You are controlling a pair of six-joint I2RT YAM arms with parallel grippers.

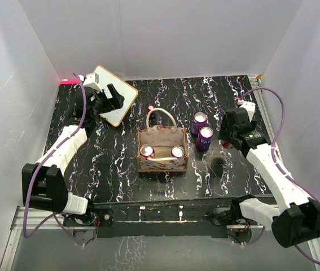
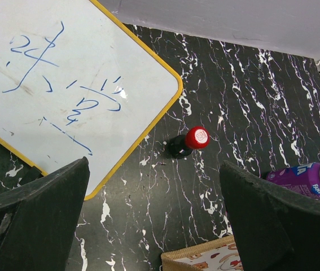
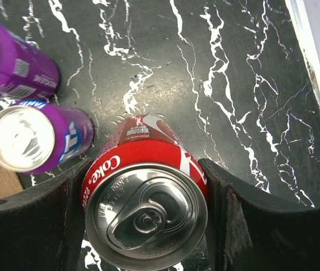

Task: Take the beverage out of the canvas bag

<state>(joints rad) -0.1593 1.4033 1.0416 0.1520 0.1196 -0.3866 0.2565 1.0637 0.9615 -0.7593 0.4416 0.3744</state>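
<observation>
Red Coke can (image 3: 148, 186) clamped in right gripper (image 3: 147, 226), purple can (image 3: 35, 138) just left. Lower upright, clear of it, then release. Left gripper (image 2: 154, 220) wide open.

Bright, even overhead light casts faint shadows, with glare atop the Coke can (image 3: 146, 217).

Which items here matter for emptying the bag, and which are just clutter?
Job: canvas bag, two cans inside it, Coke can in the right claw, two purple cans beside the bag.
Lying about: whiteboard, red-capped bottle.
</observation>
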